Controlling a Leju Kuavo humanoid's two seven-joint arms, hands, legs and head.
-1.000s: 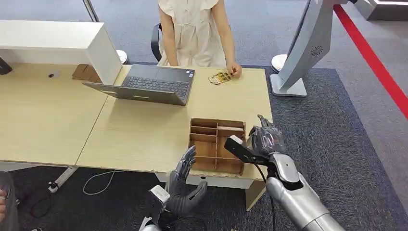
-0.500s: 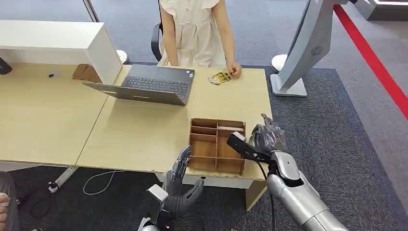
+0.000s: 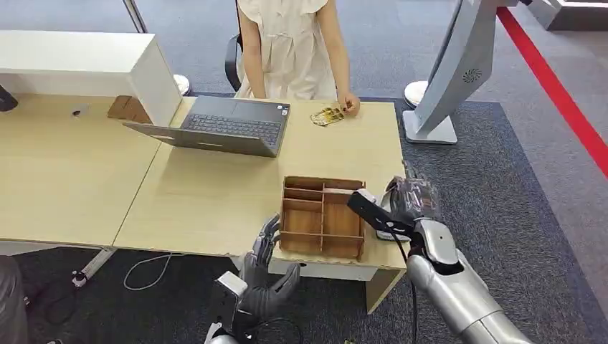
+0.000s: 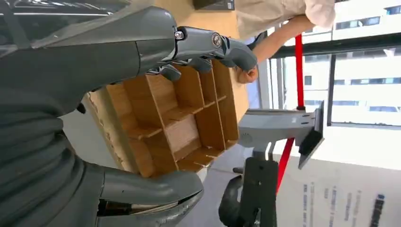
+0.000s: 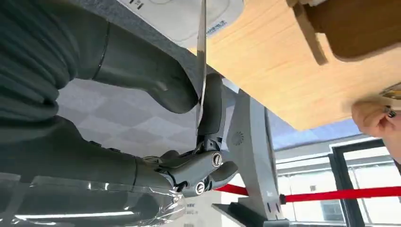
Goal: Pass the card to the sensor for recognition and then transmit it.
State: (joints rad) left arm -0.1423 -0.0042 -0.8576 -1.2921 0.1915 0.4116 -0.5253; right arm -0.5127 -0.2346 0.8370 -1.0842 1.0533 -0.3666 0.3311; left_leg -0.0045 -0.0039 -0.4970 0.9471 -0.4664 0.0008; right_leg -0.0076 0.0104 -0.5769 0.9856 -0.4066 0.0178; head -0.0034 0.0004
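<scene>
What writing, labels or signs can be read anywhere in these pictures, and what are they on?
Nothing can be read for certain.
Card pinched in the right hand: blue print on its white face, too small and turned.
White floor panel: dark lines of text, blurred.
Laptop: small stickers, too small.
Grey stand: a round vent pattern, no words.

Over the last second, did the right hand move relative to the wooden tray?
Yes. The right hand, pinching the card, has moved slightly up and to the right in the head view, away from the wooden tray and past the table's edge.
</scene>
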